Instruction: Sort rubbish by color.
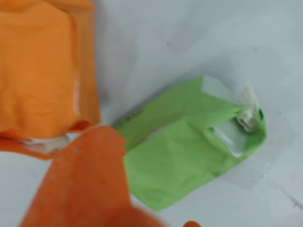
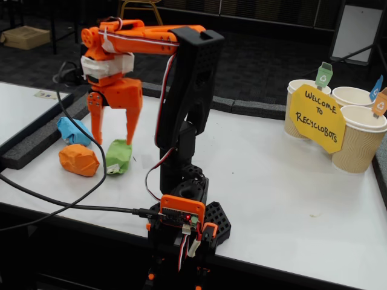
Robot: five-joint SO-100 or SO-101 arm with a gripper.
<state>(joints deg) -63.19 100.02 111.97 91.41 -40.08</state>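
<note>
The green paper wad (image 2: 118, 156) lies on the white worktop (image 2: 272, 181), just beside the orange wad (image 2: 78, 160); the light blue wad (image 2: 72, 131) is behind them. The claw (image 2: 112, 140) hangs above w/ jaws wide, holding nothing. Risk, imo: the wads are close, so a finger can push the orange one or catch both.

Demo booth or exhibition stand: white table (image 2: 290, 181), "Welcome to Recyclobots" sign (image 2: 317, 118), labelled paper cups (image 2: 358, 140).

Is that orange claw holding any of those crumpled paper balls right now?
No, nothing is held. The gripper hangs open above the table, between the green wad and the orange wad, gripping neither.
</note>
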